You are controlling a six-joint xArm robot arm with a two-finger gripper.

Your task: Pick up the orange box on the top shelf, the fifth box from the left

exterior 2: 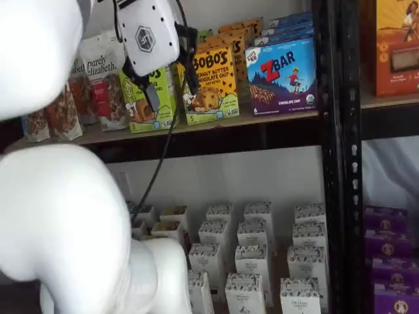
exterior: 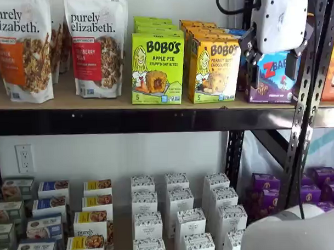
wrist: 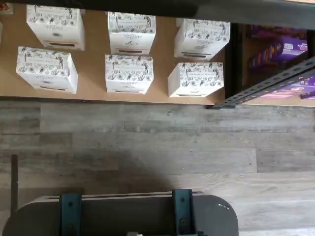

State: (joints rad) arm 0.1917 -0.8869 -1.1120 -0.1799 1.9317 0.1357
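Note:
The orange box (exterior: 214, 68) stands upright at the front of its row on the top shelf (exterior: 100, 100), between a lime-green box and a blue-purple box; it shows in both shelf views (exterior 2: 209, 78). The top shelf also shows here (exterior 2: 275, 121). My gripper (exterior: 271, 66) hangs in front of the shelf, apart from the boxes, with a plain gap between its black fingers and nothing in them. In a shelf view it overlaps the blue-purple box; in a shelf view (exterior 2: 174, 98) it overlaps the lime-green box. The wrist view shows the fingers but not the orange box.
Lime-green Apple Pie box (exterior: 157, 68) left of the orange box, ZBar box (exterior: 272, 77) right of it, granola bags (exterior: 98, 45) farther left. Black upright (exterior: 306, 98) at the right. White cartons (wrist: 128, 73) on the lower level. My white arm (exterior 2: 59, 216) fills the near left.

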